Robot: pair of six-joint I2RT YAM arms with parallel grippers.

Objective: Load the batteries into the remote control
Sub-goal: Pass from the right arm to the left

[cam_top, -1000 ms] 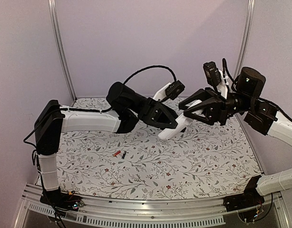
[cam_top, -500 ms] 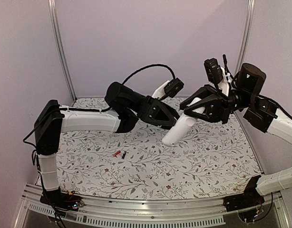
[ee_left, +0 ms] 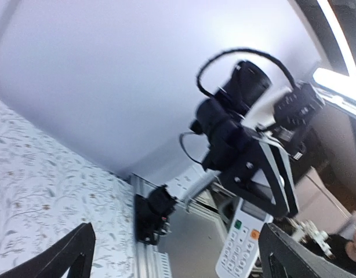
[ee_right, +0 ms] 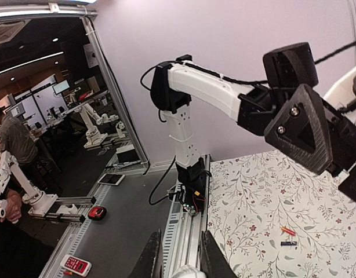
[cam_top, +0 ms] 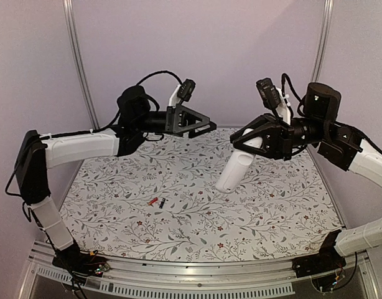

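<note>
The right gripper [cam_top: 256,142] was clamped on the upper end of the remote control [cam_top: 236,167], which slanted down-left above the counter [cam_top: 272,205], while the batteries [cam_top: 157,202] lay together lower left, nearer the wide-open, empty left gripper [cam_top: 206,124].

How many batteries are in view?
2. The red battery and the black battery lie close together on the patterned table, front-left of centre. Any already inside the remote would be hidden.
</note>
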